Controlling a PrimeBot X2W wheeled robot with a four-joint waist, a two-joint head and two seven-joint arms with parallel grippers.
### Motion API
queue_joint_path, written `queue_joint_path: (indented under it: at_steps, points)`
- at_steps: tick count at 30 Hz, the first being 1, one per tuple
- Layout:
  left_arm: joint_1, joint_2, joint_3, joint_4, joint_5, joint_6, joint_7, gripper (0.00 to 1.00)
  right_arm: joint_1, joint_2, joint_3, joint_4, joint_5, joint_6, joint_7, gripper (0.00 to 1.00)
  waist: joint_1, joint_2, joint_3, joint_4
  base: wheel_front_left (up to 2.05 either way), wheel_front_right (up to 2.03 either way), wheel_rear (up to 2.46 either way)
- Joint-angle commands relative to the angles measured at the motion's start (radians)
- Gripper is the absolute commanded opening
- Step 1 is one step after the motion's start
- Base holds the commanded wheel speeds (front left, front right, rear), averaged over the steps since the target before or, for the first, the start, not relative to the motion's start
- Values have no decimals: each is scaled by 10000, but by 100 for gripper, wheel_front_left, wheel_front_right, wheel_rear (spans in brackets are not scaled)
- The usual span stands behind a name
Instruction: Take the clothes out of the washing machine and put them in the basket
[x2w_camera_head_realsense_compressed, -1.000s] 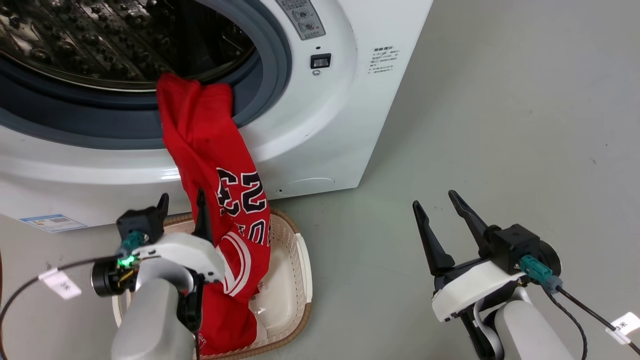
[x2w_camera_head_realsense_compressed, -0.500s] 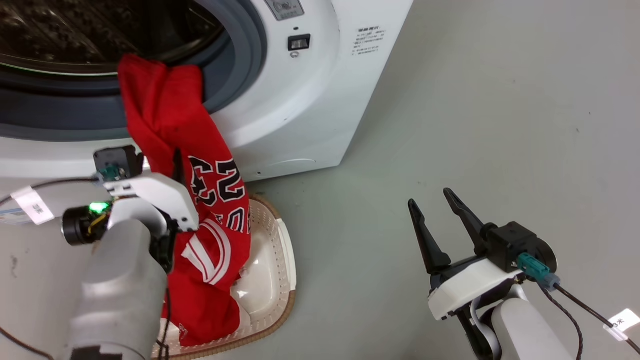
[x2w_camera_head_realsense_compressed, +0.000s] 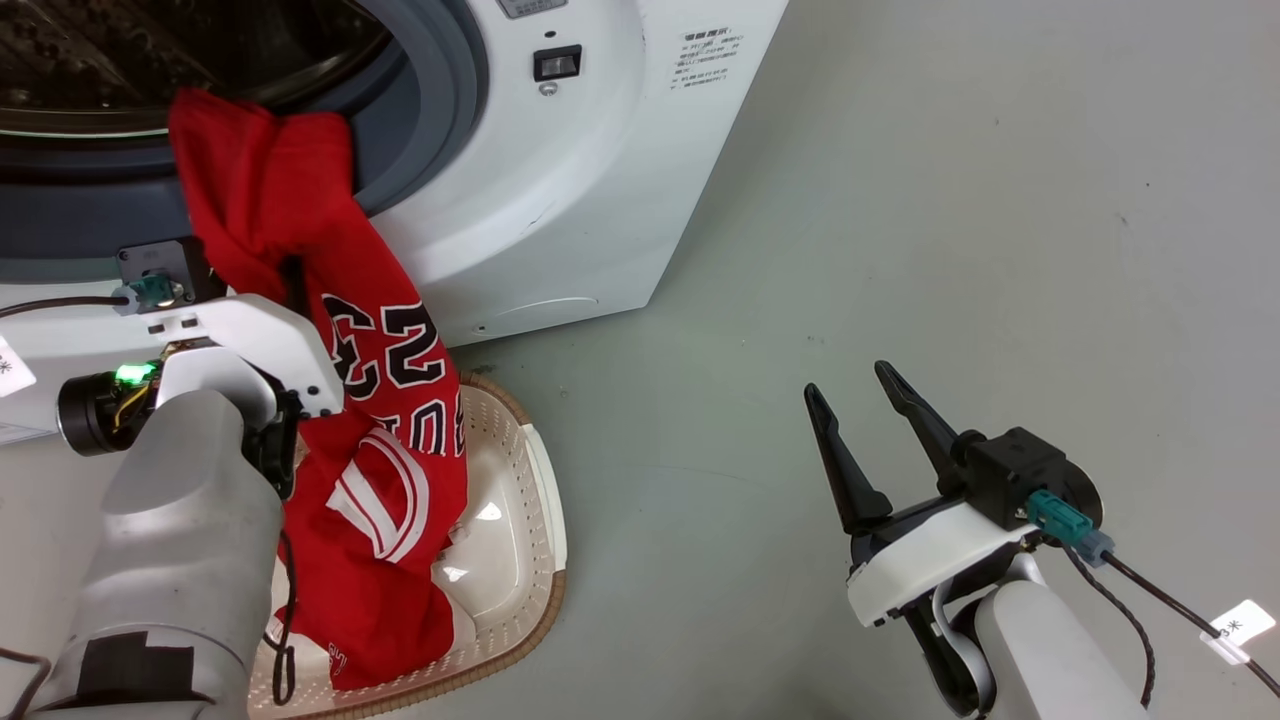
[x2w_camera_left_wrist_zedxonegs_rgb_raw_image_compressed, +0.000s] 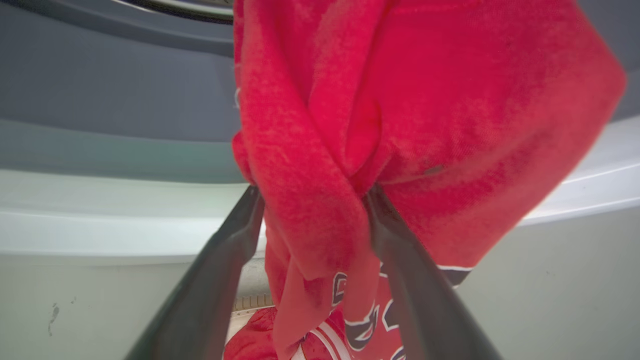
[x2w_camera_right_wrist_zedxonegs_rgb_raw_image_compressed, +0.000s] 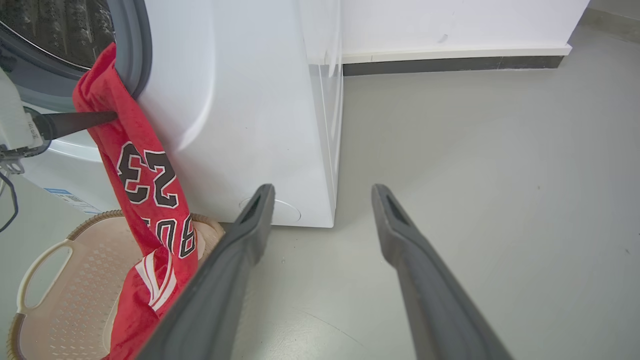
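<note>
On a grey floor (x2w_camera_head_realsense_compressed: 900, 200), the red shirt (x2w_camera_head_realsense_compressed: 380, 400) trails from the washing machine (x2w_camera_head_realsense_compressed: 560, 200) into the basket (x2w_camera_head_realsense_compressed: 520, 540), bunched between the open left fingers (x2w_camera_left_wrist_zedxonegs_rgb_raw_image_compressed: 400, 260); right fingers (x2w_camera_right_wrist_zedxonegs_rgb_raw_image_compressed: 250, 235) spread, empty.

The washing machine (x2w_camera_head_realsense_compressed: 560, 200) stands behind the basket (x2w_camera_head_realsense_compressed: 535, 500), which sits on the floor (x2w_camera_head_realsense_compressed: 900, 200) just before its front. A jersey (x2w_camera_head_realsense_compressed: 330, 330) hangs from the machine's porthole down into the basket. The left gripper (x2w_camera_left_wrist_zedxonegs_rgb_raw_image_compressed: 310, 200) is before the machine, around the jersey. The right gripper (x2w_camera_head_realsense_compressed: 868, 420) is well to the machine's right, over the floor.
</note>
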Motion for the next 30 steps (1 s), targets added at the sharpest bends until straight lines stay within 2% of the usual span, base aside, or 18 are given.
queue_joint_path:
  at_steps: [1, 2, 9, 14, 23, 30]
  points:
    - [-176, 78, -31, 44, -35, -21, -110, 43, -96, 7, 17, 48, 28, -7, -27, 100, 0, 0, -2, -11, 0, 0, 0]
    - [-167, 88, -35, 82, -65, -58, -119, 0, -101, 7, 16, 67, 36, -7, -28, 100, 0, 0, -15, -11, 0, 0, 0]
    - [461, -117, -17, 244, -247, -180, -359, 0, 78, 7, -92, 185, 31, -7, -32, 100, 0, 0, -549, 169, 0, 0, 0]
    - [1210, -406, -48, -163, -291, -270, -495, 0, 269, 7, -337, 236, -115, -7, -30, 100, 0, 0, -1199, 483, 0, 0, 0]
    - [3190, -1083, -117, -2519, -180, -351, -501, 0, 766, 5, -714, 342, -327, -7, -19, 100, 0, 0, -2269, 1121, 0, 0, 0]
    - [4770, -1432, -336, -3946, -101, -291, -494, 0, 1050, 4, -698, 187, -380, -7, 120, 100, 0, 0, -2518, 1248, 0, 0, 0]
